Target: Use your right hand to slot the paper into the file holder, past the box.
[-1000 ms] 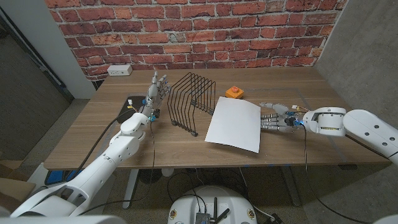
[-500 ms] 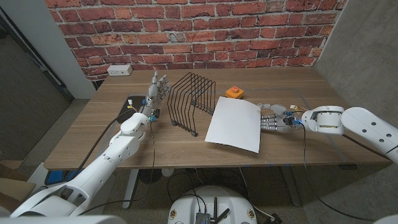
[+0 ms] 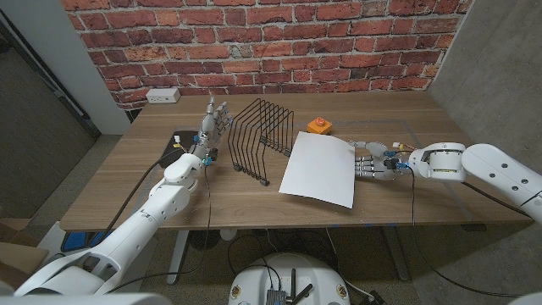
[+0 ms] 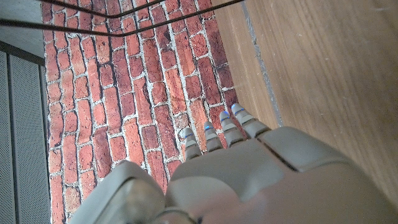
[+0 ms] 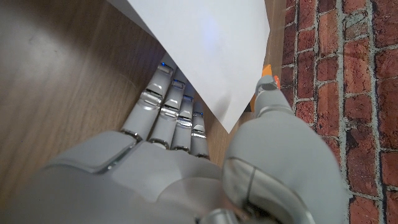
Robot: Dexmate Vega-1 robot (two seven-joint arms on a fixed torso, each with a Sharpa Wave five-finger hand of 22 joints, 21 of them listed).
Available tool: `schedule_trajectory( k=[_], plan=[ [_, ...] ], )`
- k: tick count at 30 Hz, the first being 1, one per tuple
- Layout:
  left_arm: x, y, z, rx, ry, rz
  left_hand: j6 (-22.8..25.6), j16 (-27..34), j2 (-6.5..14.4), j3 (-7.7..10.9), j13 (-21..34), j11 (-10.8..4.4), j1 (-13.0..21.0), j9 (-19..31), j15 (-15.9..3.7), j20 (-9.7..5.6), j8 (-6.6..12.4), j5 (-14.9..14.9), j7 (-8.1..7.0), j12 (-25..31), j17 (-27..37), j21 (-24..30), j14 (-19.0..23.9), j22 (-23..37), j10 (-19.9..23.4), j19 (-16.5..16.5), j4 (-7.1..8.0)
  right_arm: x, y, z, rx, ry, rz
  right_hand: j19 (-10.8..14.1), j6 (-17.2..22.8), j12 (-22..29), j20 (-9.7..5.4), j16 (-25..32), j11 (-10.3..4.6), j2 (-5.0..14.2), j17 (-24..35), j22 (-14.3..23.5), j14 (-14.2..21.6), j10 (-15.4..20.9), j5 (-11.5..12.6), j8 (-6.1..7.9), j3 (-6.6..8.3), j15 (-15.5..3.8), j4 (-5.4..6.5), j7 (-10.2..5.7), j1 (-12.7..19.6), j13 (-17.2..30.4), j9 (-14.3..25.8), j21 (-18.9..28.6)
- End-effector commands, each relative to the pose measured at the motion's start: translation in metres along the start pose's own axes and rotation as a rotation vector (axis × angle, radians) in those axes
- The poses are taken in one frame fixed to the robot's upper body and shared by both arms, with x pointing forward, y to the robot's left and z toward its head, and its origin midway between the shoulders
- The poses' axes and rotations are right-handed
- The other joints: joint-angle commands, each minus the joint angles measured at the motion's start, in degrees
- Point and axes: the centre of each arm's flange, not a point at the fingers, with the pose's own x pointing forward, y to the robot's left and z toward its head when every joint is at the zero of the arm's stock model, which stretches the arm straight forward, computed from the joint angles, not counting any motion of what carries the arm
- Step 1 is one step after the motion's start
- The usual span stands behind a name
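One white paper (image 3: 318, 171) sheet, flat and uncreased, not yet pinched at its edge by the right hand (image 3: 373, 163); right wrist view shows fingers (image 5: 163, 104) beneath it; left hand (image 3: 215, 119) holds nothing, fingers level.

White power strip (image 3: 162, 95) by brick wall (image 3: 271, 42)

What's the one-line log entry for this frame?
right hand: fingers under paper edge | file holder: no paper inside | left hand: idle, holds nothing
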Motion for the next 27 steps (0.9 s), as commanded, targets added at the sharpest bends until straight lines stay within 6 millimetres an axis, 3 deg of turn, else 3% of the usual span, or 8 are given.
schedule_trajectory(
  k=[1, 9, 16, 22, 27],
  plan=[
    [-0.0001, -0.0001, -0.0002, 0.000, 0.000, 0.000, 0.1, 0.4, 0.5, 0.06, 0.3, -0.42, 0.0, 0.3, 0.01, -0.09, 0.36, 0.1, -0.51, 0.4, 0.2, 0.5, 0.5, 0.3, -0.1, 0.4, 0.35, 0.0047, 0.0016, 0.0010, 0.002, 0.006, 0.015, 1.0, 0.8, 0.6, -0.10, 0.8, -0.21, -0.12, 0.5, 0.3, 0.3, 0.7, 0.4, 0.41, -0.26, -0.94, -0.09, 3.87, 1.1, 0.2, 0.2, 0.5],
    [-0.0001, -0.0001, -0.0002, 0.000, 0.000, 0.000, 0.0, 0.4, 0.5, 0.06, 0.3, -0.39, 0.0, 0.3, 0.02, -0.09, 0.35, 0.1, -0.51, 0.4, 0.2, 0.5, 0.5, 0.3, -0.1, 0.4, 0.34, 0.0056, 0.0020, 0.0012, 0.015, 0.003, 0.005, 3.1, 3.2, 1.6, -1.33, 2.7, -1.86, -0.79, 1.4, 0.4, 2.7, 3.7, 1.0, 1.23, -0.86, -3.25, -0.33, 3.76, 3.1, 0.9, 0.4, 0.9],
    [-0.0001, -0.0001, -0.0001, 0.000, 0.000, 0.000, 0.0, 0.3, 0.5, 0.06, 0.3, -0.37, 0.0, 0.3, 0.12, -0.09, 0.35, 0.1, -0.51, 0.4, 0.2, 0.5, 0.5, 0.3, 0.0, 0.4, 0.34, 0.0079, 0.0013, 0.0014, 0.025, 0.015, 0.012, 3.5, 4.2, 1.7, -1.55, 3.1, -1.50, -1.10, 1.4, 0.4, 3.2, 4.2, 1.1, 1.59, -1.12, -2.97, -0.41, 3.74, 3.7, 1.1, 0.5, 0.9],
    [-0.0001, 0.0000, -0.0001, 0.000, 0.000, 0.000, 0.0, 0.4, 0.5, 0.06, 0.3, -0.49, 0.0, 0.3, 0.02, -0.10, 0.34, 0.1, -0.51, 0.4, 0.2, 0.5, 0.5, 0.3, -0.1, 0.4, 0.34, 0.0096, 0.0009, 0.0030, 0.025, 0.028, 0.011, 6.6, 6.4, 2.1, -3.13, 4.1, -2.89, -1.85, 1.5, 0.3, 4.7, 5.9, 1.9, 2.20, -1.07, -4.16, -1.01, 3.68, 7.7, 1.6, 0.5, 1.6],
    [-0.0001, 0.0000, -0.0001, 0.000, 0.000, 0.000, 0.0, 0.4, 0.5, 0.06, 0.3, -0.39, 0.0, 0.3, -0.05, -0.10, 0.33, 0.1, -0.51, 0.4, 0.2, 0.5, 0.5, 0.3, -0.1, 0.4, 0.35, 0.0123, 0.0009, 0.0033, 0.028, 0.035, 0.018, 9.2, 7.7, 2.1, -4.24, 4.0, -3.12, -1.84, 1.1, 0.3, 5.2, 6.7, 2.3, 2.58, -1.00, -4.25, -0.64, 3.58, 9.2, 1.6, 0.5, 2.3]
  ],
)
